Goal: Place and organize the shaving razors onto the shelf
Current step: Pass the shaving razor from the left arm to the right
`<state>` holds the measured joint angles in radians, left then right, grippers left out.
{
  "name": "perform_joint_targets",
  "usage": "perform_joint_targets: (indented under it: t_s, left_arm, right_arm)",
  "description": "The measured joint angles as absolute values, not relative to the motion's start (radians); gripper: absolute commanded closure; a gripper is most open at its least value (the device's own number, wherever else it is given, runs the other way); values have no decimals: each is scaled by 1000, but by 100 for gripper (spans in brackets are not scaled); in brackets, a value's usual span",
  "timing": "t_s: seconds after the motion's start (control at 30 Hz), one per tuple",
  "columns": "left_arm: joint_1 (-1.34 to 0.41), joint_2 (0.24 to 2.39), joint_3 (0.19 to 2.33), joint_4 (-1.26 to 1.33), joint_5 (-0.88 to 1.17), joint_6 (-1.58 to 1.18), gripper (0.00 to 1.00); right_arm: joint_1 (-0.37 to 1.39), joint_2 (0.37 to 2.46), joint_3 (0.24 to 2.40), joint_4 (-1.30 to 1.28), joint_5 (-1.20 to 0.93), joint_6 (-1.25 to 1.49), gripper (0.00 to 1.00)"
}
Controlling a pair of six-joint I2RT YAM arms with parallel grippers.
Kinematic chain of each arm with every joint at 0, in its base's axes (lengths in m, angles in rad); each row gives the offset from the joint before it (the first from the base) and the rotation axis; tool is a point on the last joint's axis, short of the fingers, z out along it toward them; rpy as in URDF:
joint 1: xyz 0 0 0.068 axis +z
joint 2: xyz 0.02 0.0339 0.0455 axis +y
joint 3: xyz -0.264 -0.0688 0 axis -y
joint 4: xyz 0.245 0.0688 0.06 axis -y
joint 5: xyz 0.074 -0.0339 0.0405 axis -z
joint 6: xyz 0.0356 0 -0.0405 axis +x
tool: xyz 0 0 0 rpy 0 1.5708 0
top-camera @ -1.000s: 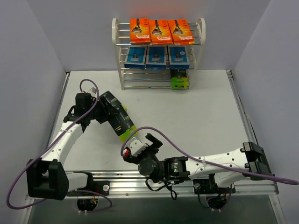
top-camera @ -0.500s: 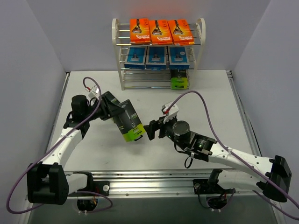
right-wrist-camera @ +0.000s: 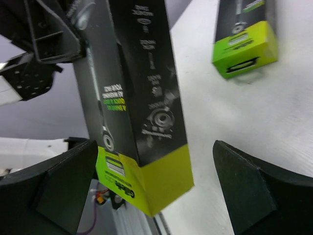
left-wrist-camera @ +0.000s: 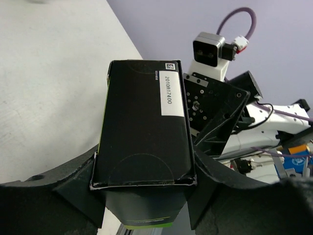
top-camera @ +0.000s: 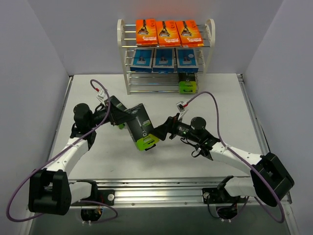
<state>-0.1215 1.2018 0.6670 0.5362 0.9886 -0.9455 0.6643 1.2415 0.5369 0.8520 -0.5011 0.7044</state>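
My left gripper (top-camera: pixel 126 119) is shut on a black-and-lime-green razor box (top-camera: pixel 142 129) and holds it slanted in the air over the table's middle. In the left wrist view the box (left-wrist-camera: pixel 144 122) is clamped between both fingers (left-wrist-camera: pixel 73 191). My right gripper (top-camera: pixel 161 132) is open at the box's lime end. Its jaws stand wide on either side of that end (right-wrist-camera: pixel 146 181), apart from it. The white shelf (top-camera: pixel 210 46) holds three orange cards (top-camera: pixel 167 32) on top, three blue packs (top-camera: pixel 163 59) below, and one black-and-lime box (top-camera: pixel 188 83) lowest. A further black-and-lime box (right-wrist-camera: pixel 244 36) lies on the table.
Purple cables (top-camera: pixel 205 98) loop from both wrists. Grey walls (top-camera: pixel 29 73) close the table on three sides. A metal rail (top-camera: pixel 161 188) runs along the near edge by the arm bases.
The right arm swung round to the box's lime end, and its jaws widened. The left arm carried the box rightward toward the middle.
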Motion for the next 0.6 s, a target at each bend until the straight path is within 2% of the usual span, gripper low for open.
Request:
perform_joint_targets:
  t_s: [0.13,0.27,0.4,0.6]
  left_arm:
    - [-146,1200,666,553,1014,-953,98]
    - [-150,1200,666,565,1029,-960,98]
    - [-149,1200,658,601,1043,-978,98]
    - [-150,1200,640,781,1083,-1063,98]
  right_arm:
    - [664,1279,536,968,-594,768,2]
    - [664,1339,525,1121,-657,842,11]
    - [657,1392,500,1221,-685,908,17]
    - [662,1454,479,1279,-741,1007,22]
